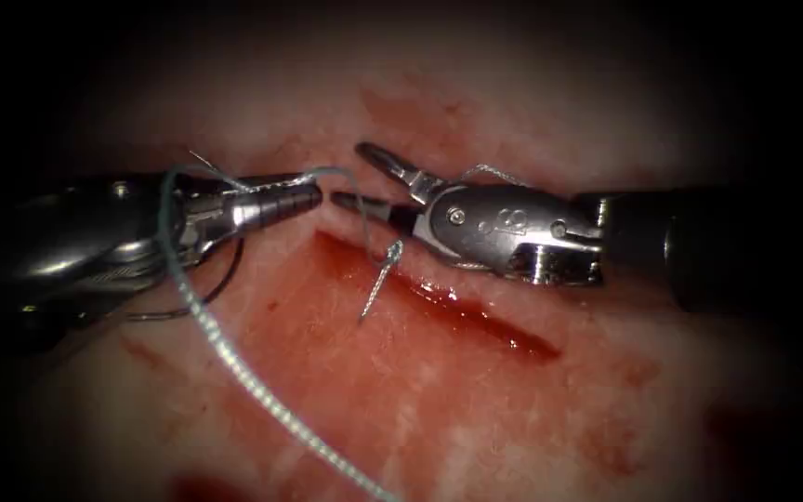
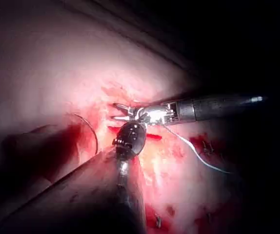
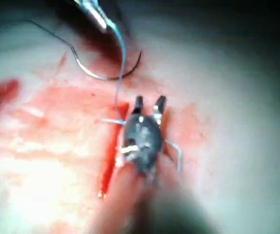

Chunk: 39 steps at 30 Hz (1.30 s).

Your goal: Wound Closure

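My left tool reaches in from the left with its jaws shut on the pale thread. The thread arcs over this tool and trails off toward the near edge of the tissue. From the jaw tips it also bends down to a short frayed end over the cut. Facing it tip to tip, my right tool stands open and holds nothing. The curved needle lies free on the tissue left of the cut, under the left tool.
Red fluid smears the tissue around the cut, thickest at its upper end. In the left wrist view, earlier stitches sit on the tissue below the right tool's shaft.
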{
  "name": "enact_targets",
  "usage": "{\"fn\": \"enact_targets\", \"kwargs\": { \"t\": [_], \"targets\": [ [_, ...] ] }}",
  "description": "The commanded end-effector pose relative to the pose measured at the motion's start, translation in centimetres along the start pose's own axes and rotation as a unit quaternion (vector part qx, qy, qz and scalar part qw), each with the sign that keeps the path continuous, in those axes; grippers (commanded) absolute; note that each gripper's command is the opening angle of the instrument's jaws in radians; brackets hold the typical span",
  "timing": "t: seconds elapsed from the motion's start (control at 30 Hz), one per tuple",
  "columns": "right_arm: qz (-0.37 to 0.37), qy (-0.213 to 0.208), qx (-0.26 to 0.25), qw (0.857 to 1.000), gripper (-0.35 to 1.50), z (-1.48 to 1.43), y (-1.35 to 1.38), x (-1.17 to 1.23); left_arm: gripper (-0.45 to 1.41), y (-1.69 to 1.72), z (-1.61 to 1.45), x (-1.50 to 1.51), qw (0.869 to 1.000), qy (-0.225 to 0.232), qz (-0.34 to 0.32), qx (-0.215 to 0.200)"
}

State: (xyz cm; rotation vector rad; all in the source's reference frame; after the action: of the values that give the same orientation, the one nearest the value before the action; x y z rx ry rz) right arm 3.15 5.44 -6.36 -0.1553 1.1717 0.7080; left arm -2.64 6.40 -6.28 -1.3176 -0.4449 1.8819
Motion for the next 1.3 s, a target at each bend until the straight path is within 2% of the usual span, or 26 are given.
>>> {"fn": "enact_targets", "kwargs": {
  "t": [0.03,0.3,0.57,0.77,0.93,1.13,1.27,1.3],
  "targets": [
    [-0.001,0.002,0.006,1.000,0.14,0.09,-0.08,-0.04,-0.35,-0.04,0.12,-0.05,1.000,-0.001,0.001,-0.006],
    [-0.004,0.015,0.041,0.999,-0.08,-0.01,-0.20,-0.06,-0.35,-0.66,0.70,-0.09,0.998,-0.039,0.026,-0.045],
    [0.004,0.048,0.050,0.998,-0.13,-0.23,-0.30,-0.06,-0.35,-1.06,0.89,-0.28,0.993,-0.076,0.052,-0.071],
    [0.021,0.071,0.028,0.997,-0.13,-0.31,-0.25,-0.08,-0.35,-1.15,0.97,-0.55,0.991,-0.092,0.050,-0.083],
    [0.041,0.097,-0.013,0.994,-0.15,-0.40,-0.15,-0.07,-0.35,-1.15,1.03,-0.78,0.989,-0.102,0.050,-0.091],
    [0.078,0.131,-0.027,0.988,-0.16,-0.49,-0.08,-0.10,-0.35,-1.17,1.09,-0.97,0.989,-0.107,0.047,-0.094],
    [0.106,0.134,-0.042,0.984,0.00,-0.53,-0.06,-0.17,-0.35,-1.24,1.14,-1.14,0.989,-0.112,0.041,-0.093],
    [0.134,0.136,-0.049,0.980,0.09,-0.53,-0.06,-0.20,-0.35,-1.24,1.16,-1.24,0.989,-0.113,0.038,-0.093]
  ]
}}
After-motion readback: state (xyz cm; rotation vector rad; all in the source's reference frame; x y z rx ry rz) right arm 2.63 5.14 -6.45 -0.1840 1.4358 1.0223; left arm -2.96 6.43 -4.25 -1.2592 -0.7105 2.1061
